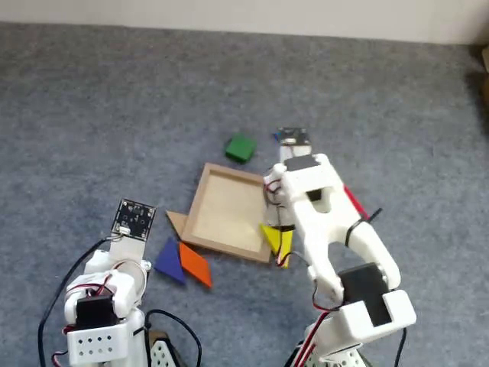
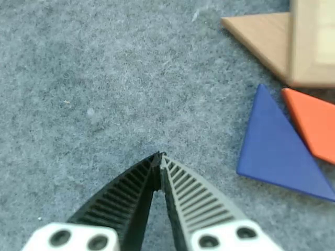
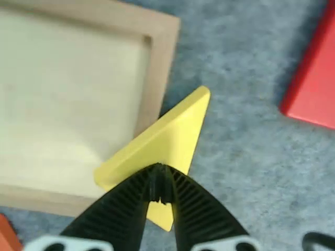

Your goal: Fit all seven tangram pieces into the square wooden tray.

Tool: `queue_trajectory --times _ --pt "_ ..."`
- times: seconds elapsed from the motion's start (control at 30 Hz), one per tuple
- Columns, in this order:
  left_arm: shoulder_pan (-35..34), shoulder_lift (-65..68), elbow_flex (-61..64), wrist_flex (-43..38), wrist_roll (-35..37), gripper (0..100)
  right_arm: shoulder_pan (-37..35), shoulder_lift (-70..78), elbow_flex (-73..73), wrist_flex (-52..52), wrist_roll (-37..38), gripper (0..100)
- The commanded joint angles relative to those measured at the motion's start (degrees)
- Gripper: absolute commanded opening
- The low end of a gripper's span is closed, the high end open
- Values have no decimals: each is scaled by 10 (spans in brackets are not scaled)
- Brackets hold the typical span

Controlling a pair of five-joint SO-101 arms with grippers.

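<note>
From above, the square wooden tray [image 1: 225,210] lies on grey carpet [image 1: 92,115], with a green piece [image 1: 241,147] beyond it and a red piece [image 1: 353,200] beside the right arm. In the left wrist view, the left gripper [image 2: 159,159] is closed on nothing, near 1 blue triangle [image 2: 277,151] and 1 orange piece [image 2: 314,128]. In the right wrist view, the right gripper [image 3: 158,183] pinches the yellow triangle [image 3: 167,136], which is tilted against the tray's rim.

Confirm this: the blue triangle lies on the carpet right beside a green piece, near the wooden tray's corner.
Not quite. Beside the blue triangle lies an orange piece, not a green one; the left wrist view shows them together on the carpet near the wooden tray's corner.
</note>
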Motion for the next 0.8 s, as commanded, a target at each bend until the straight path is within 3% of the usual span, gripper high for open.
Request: queue_trajectory --times 0.0,0.37,0.53,0.77 --pt "-9 -17 12 5 -5 5 -57 14 -6 -25 3 12" --pt "-9 -17 12 5 -5 5 -102 15 -6 -109 2 12" --pt "-9 -17 12 5 -5 5 -100 15 -6 -158 -56 12" --pt "-9 -17 12 5 -5 5 -66 15 -6 -168 -62 12"
